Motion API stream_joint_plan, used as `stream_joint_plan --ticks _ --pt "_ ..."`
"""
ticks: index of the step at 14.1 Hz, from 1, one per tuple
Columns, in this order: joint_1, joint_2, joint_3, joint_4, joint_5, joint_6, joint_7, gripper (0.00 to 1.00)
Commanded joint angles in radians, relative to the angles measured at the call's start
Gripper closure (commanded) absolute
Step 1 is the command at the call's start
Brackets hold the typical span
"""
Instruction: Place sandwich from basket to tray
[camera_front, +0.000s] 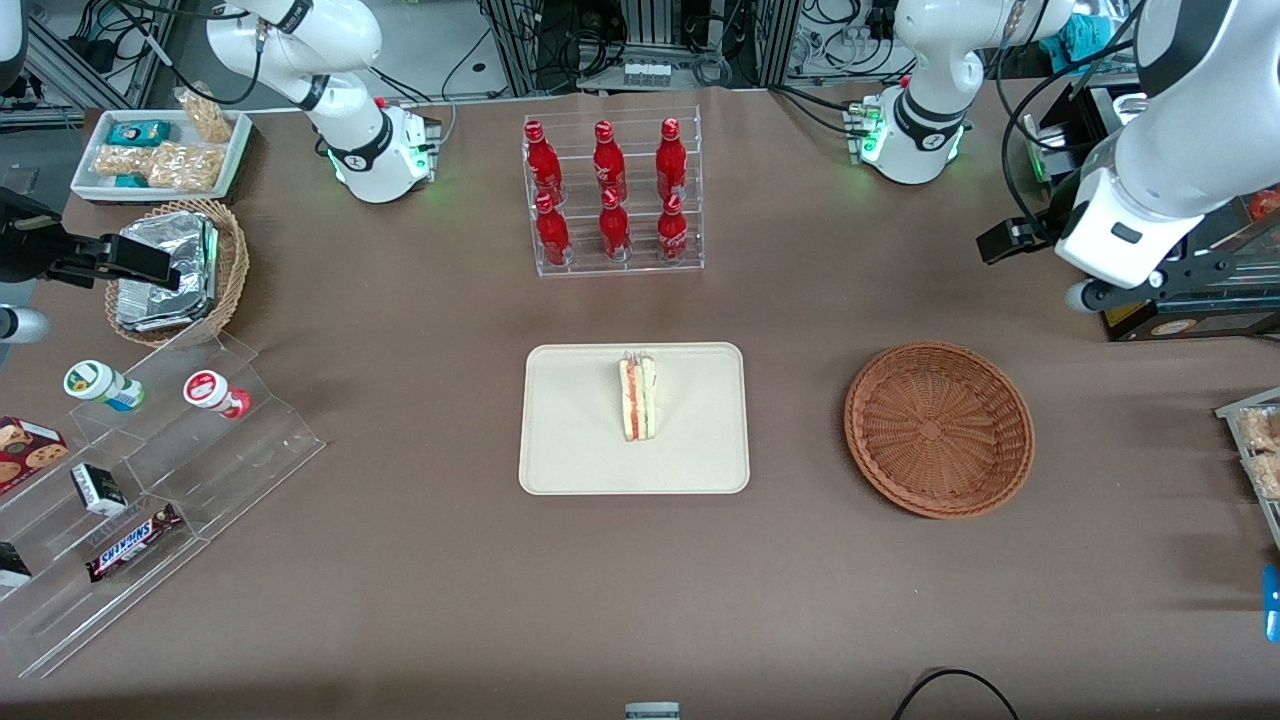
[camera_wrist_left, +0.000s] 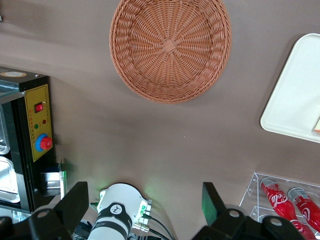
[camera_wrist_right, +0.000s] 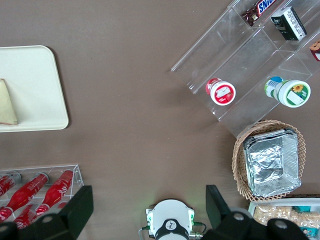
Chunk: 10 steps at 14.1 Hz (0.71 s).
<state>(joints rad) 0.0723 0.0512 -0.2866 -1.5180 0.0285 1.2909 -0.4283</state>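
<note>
Cream-beige and flat, the large rectangular tray with rounded corners sits at the centre of the front view, and the small triangular sandwich of white bread with red and pale green layers stands on it on edge, nearer the tray's upper rim. The wide, shallow reddish-brown wicker basket lies right of centre, well apart from the tray, with nothing in it. The working arm's gripper hangs high at the upper right of the frame, above the table and away from both. In the left wrist view the two dark fingers stand wide apart with nothing between them, and the basket, a corner of the tray and a sliver of the sandwich all show. The right wrist view shows a tray corner in its left middle with the sandwich's pale bread face on it. The transfer looks finished; the remaining risk is the wedge tipping onto its side, since it stands on a narrow edge, should the table be jolted.
</note>
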Motion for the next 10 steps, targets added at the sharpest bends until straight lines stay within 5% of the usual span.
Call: stream_joint_plan --ticks 1,4,10 --pt "0.004 0.001 -0.002 0.041 0.007 -0.019 0.016 0.0" --pt "0.018 -0.03 -0.002 0.048 0.037 -0.07 0.199 0.0" --pt "0.037 -0.044 0.001 0.111 0.028 -0.094 0.197 0.0"
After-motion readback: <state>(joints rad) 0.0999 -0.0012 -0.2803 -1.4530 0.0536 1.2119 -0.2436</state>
